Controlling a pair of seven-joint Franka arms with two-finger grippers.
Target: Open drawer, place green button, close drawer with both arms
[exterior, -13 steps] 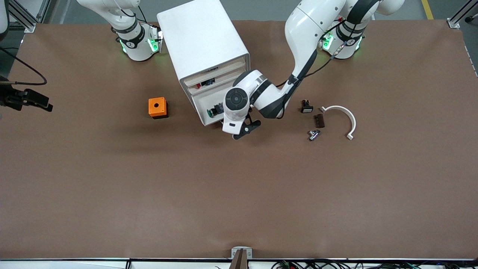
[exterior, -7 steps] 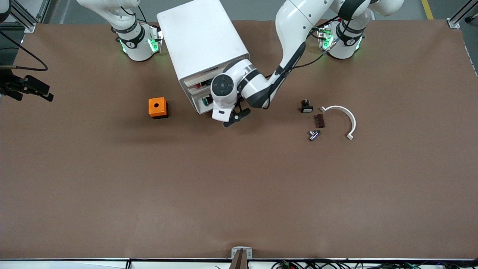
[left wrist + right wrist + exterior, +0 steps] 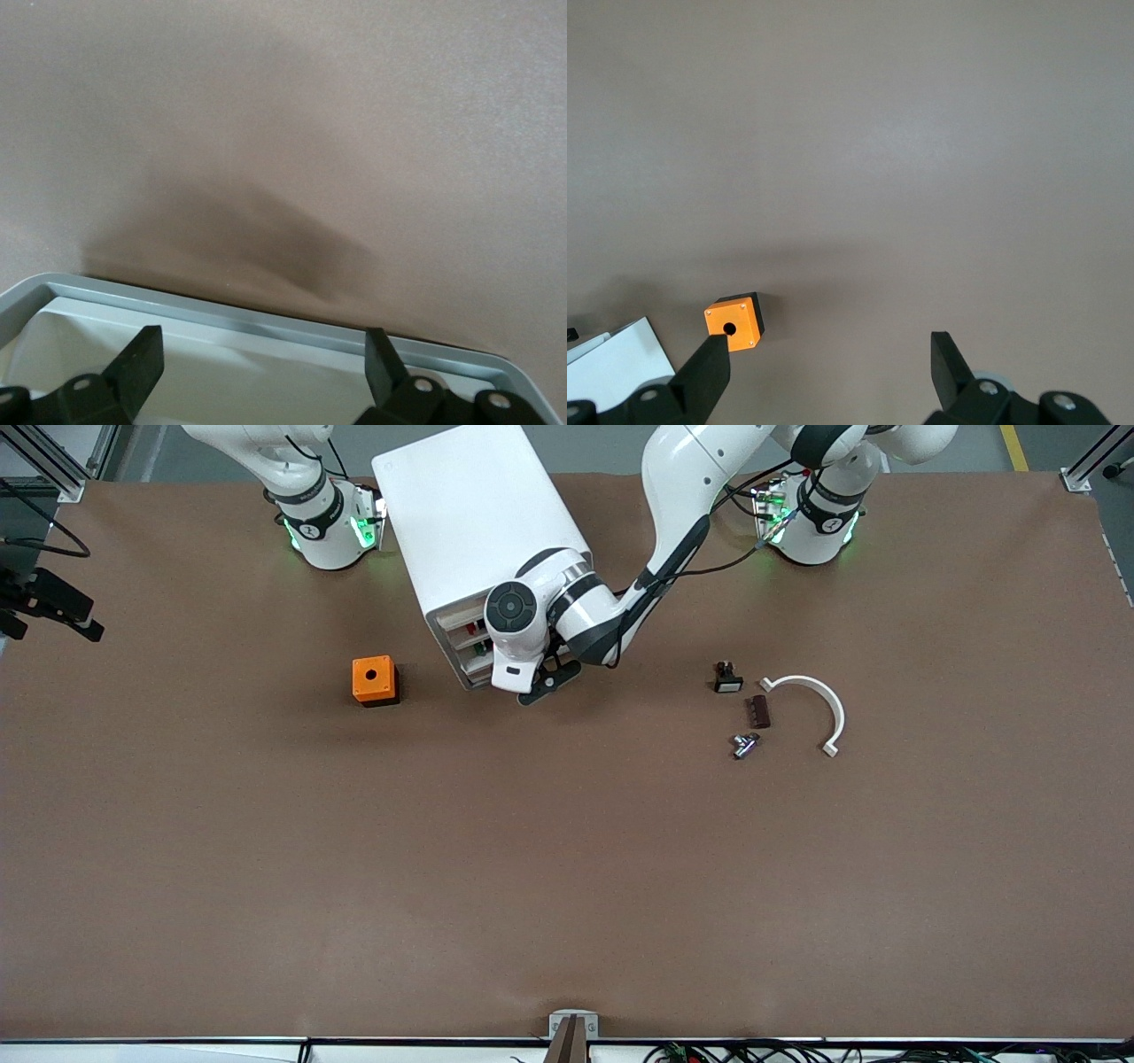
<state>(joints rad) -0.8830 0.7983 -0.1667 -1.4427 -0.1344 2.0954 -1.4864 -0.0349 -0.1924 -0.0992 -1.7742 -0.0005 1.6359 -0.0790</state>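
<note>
Shallow white plastic drawer (image 3: 266, 372), rim directly beneath the spread, empty left end effector (image 3: 257, 367); right end effector (image 3: 824, 372), released, views orange cube (image 3: 733, 322).

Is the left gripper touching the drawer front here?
Cannot tell. In the left wrist view the left gripper, fingers spread, sits at the drawer rim, but no contact or gap shows; the front view hides it.

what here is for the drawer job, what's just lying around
Job: white plastic drawer, white boxy cabinet, open left gripper at the drawer's rim; open right gripper waits over the right arm's table end.
Lying about: orange cube with round hole, black switch with white cap, white curved clip, dark brown block, metal fitting.
</note>
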